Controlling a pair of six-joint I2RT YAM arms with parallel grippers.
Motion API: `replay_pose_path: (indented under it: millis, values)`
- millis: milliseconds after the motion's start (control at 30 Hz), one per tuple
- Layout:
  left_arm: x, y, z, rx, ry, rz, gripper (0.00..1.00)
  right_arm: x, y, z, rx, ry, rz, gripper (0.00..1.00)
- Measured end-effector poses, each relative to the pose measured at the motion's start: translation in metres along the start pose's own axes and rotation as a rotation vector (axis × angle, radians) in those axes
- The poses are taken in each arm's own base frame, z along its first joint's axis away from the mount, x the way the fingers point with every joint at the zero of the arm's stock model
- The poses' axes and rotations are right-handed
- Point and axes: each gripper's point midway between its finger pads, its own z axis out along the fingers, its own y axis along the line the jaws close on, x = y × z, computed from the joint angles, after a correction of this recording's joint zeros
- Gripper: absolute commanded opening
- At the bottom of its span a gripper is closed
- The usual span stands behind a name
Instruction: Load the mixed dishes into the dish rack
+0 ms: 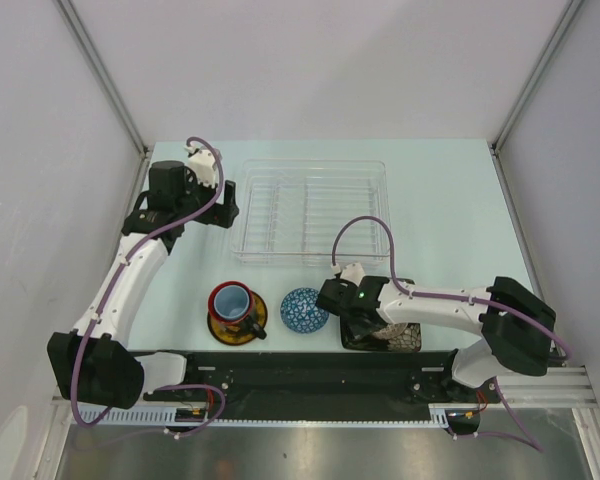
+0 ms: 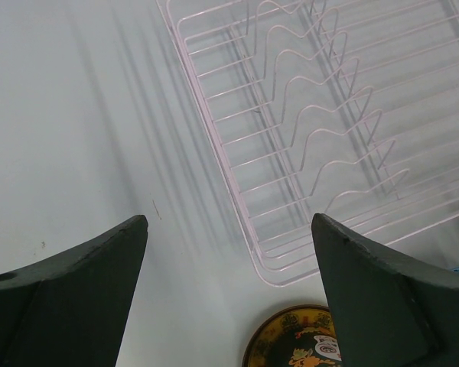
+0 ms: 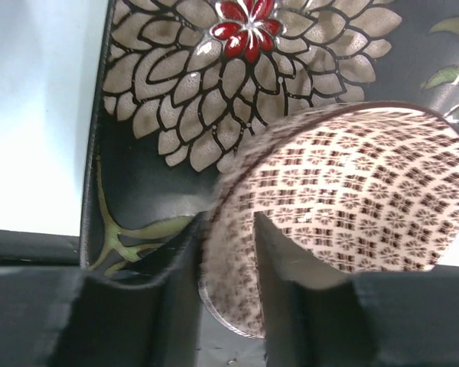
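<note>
Right gripper (image 3: 229, 298) pinches the beige netted bowl (image 3: 352, 191) by its rim, 1 finger inside, 1 outside, over the black square floral plate (image 3: 176, 92). Dish rack (image 1: 310, 210) lies farther back, to its left. Left gripper (image 2: 229, 290) hangs open beside the rack.

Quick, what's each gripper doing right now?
Left gripper: open, holding nothing.
Right gripper: shut on the beige bowl at its rim, over the black floral plate.
</note>
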Motion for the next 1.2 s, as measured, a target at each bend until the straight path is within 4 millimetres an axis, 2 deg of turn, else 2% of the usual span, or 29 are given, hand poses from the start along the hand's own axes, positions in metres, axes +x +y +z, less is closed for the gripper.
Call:
replay_pose_path:
  millis: [133, 167, 200, 400, 467, 533, 700, 733, 867, 933, 1033, 1133, 1200]
  values:
    - [0.000, 0.001, 0.000, -0.002, 0.000, -0.001, 0.93, -0.002, 0.001, 0.000, -0.003, -0.008, 0.003, 0.13]
    - [0.000, 0.001, 0.001, -0.002, 0.001, -0.002, 0.93, -0.002, 0.001, 0.000, -0.001, -0.010, -0.001, 0.04]
    - [0.000, 0.002, 0.002, -0.003, 0.000, -0.001, 0.93, -0.004, -0.001, 0.000, 0.006, -0.016, -0.007, 0.00]
    - [0.000, 0.006, 0.010, -0.008, 0.001, -0.005, 0.93, -0.012, -0.004, -0.006, 0.010, -0.018, -0.001, 0.00]
    - [0.001, 0.009, 0.015, -0.013, 0.004, -0.008, 0.93, -0.023, -0.004, -0.016, -0.009, -0.024, 0.009, 0.00]
    - [0.005, 0.014, 0.021, -0.022, 0.016, -0.017, 0.92, -0.043, -0.002, -0.031, -0.046, -0.055, 0.033, 0.00]
    - [0.012, 0.043, 0.034, -0.080, 0.048, -0.092, 0.89, -0.129, 0.001, -0.103, -0.236, -0.227, 0.147, 0.00]
    - [0.012, 0.052, 0.037, -0.101, 0.049, -0.109, 0.89, -0.155, -0.002, -0.124, -0.289, -0.286, 0.178, 0.00]
    - [0.012, 0.075, 0.046, -0.170, 0.042, -0.146, 0.88, -0.222, -0.019, -0.168, -0.467, -0.433, 0.295, 0.00]
    - [0.014, 0.079, 0.050, -0.190, 0.047, -0.152, 0.87, -0.250, -0.027, -0.174, -0.578, -0.477, 0.360, 0.00]
    - [0.021, 0.083, 0.056, -0.205, 0.053, -0.154, 0.87, -0.291, -0.026, -0.170, -0.783, -0.530, 0.457, 0.00]
    - [0.034, 0.085, 0.062, -0.217, 0.078, -0.158, 0.87, -0.344, -0.009, -0.160, -1.031, -0.578, 0.515, 0.00]
    - [0.046, 0.085, 0.066, -0.217, 0.104, -0.163, 0.87, -0.381, 0.010, -0.151, -1.246, -0.598, 0.542, 0.00]
